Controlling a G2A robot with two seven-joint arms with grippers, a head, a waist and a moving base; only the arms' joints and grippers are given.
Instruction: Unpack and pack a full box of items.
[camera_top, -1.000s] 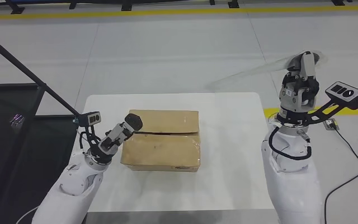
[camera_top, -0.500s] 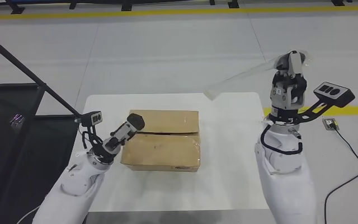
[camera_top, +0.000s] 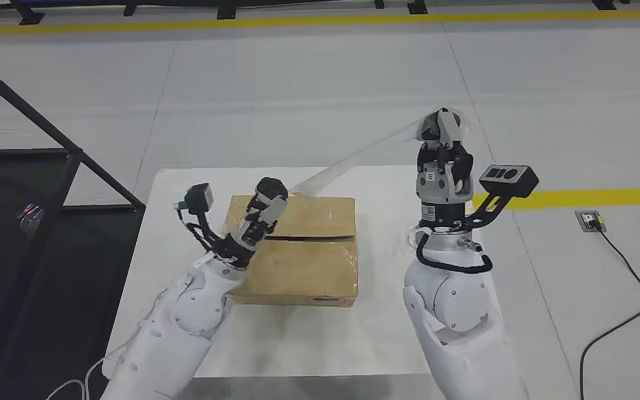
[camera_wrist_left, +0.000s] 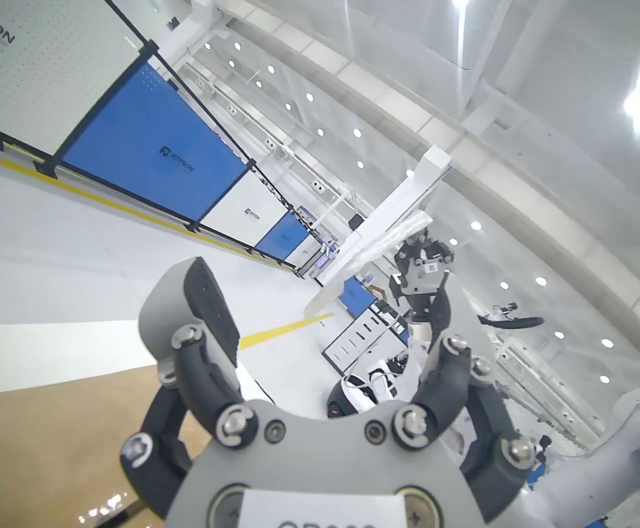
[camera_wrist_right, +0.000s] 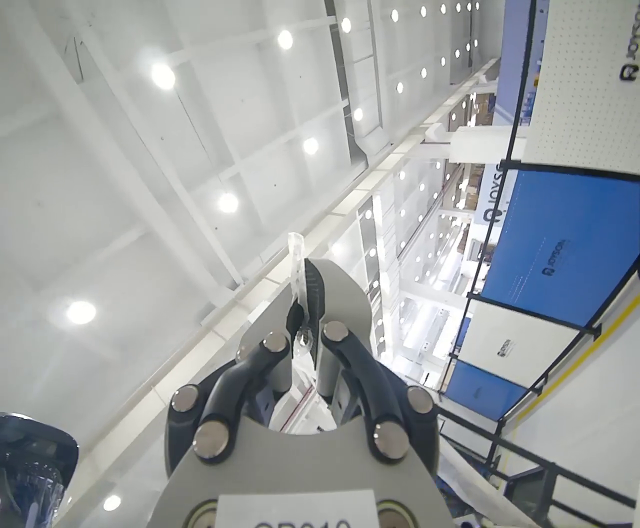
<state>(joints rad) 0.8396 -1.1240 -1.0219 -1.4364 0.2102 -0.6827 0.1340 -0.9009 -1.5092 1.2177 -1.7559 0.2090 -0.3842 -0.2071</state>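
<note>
While the cardboard box (camera_top: 300, 262) is lying shut on the white table (camera_top: 410, 300), left of the table's middle, a long strip of clear tape (camera_top: 350, 165) is being held up in the air above it. The strip is being pinched at its upper end by the right gripper (camera_top: 440, 125), which is being kept raised over the table's far edge, to the right of the box and well apart from it. In the right wrist view, the two fingers are being pressed together on the strip, and its thin clear edge is being shown poking out past the fingertips.

From that grip the strip is being stretched down and to the left, toward the box's far edge. Its lower end is being shown just beside the left gripper (camera_top: 268, 190); whether that end is touching the cardboard cannot be told. The left gripper is being held over the far left part of the box's top, released, with nothing between its fingers. In the left wrist view its dark pads (camera_wrist_left: 212, 310) are being shown wide apart, with brown cardboard below them. The box's two top flaps are being kept closed, with a dark seam (camera_top: 310, 238) running across between them.
</note>
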